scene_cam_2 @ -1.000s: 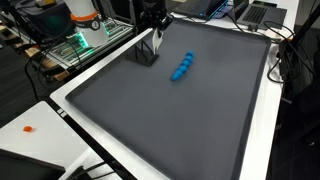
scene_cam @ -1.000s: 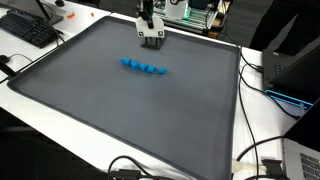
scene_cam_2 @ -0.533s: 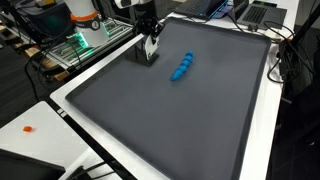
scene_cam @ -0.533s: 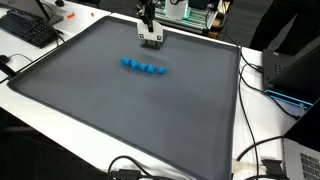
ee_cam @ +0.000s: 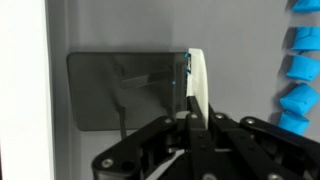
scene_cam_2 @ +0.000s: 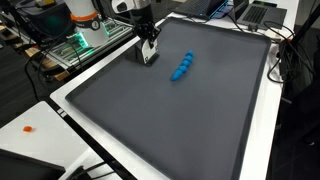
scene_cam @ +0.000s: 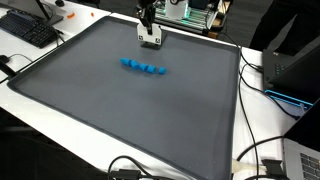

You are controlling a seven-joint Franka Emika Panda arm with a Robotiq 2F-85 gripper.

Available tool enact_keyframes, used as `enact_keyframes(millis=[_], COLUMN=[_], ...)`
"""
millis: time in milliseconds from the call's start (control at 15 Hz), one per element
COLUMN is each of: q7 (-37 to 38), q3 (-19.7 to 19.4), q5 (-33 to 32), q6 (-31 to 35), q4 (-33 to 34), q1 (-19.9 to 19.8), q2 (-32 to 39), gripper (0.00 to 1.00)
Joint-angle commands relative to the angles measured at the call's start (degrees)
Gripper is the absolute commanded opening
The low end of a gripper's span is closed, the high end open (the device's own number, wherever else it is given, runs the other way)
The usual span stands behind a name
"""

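Note:
My gripper (scene_cam: 148, 27) is at the far side of the dark grey mat (scene_cam: 120, 110) and is shut on a thin white flat piece (scene_cam: 150, 39), held upright just above the mat. It also shows in the exterior view from the side, gripper (scene_cam_2: 147, 40) and piece (scene_cam_2: 150, 53). In the wrist view the piece (ee_cam: 195, 82) is edge-on between my fingers (ee_cam: 193, 118), with a dark flat plate on the mat to the left. A row of several blue blocks (scene_cam: 143, 68) lies a short way from the gripper, also seen in another exterior view (scene_cam_2: 182, 67) and at the wrist view's right edge (ee_cam: 300, 68).
The mat has a raised dark grey border (scene_cam: 243, 90). A keyboard (scene_cam: 28, 28) lies off one corner. Cables (scene_cam: 262, 150) and electronics (scene_cam_2: 80, 45) lie round the table edges. A small orange thing (scene_cam_2: 28, 128) lies on the white surface.
The gripper has moved down slightly with the white piece still in it. The blue blocks have not moved.

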Motion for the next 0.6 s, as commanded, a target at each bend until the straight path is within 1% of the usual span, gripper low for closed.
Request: enact_keyframes(millis=[0, 333, 533], q7=[0.6, -0.4, -1.0], q3=[0.6, 0.3, 0.2], q5=[0.9, 1.5, 2.1], q6=[3.1, 2.4, 1.7], q4=[0.1, 0.0, -0.4], q1=[-0.1, 0.0, 0.2], q2=[1.2, 2.1, 0.8], gripper=[0.01, 0.01, 0.01])
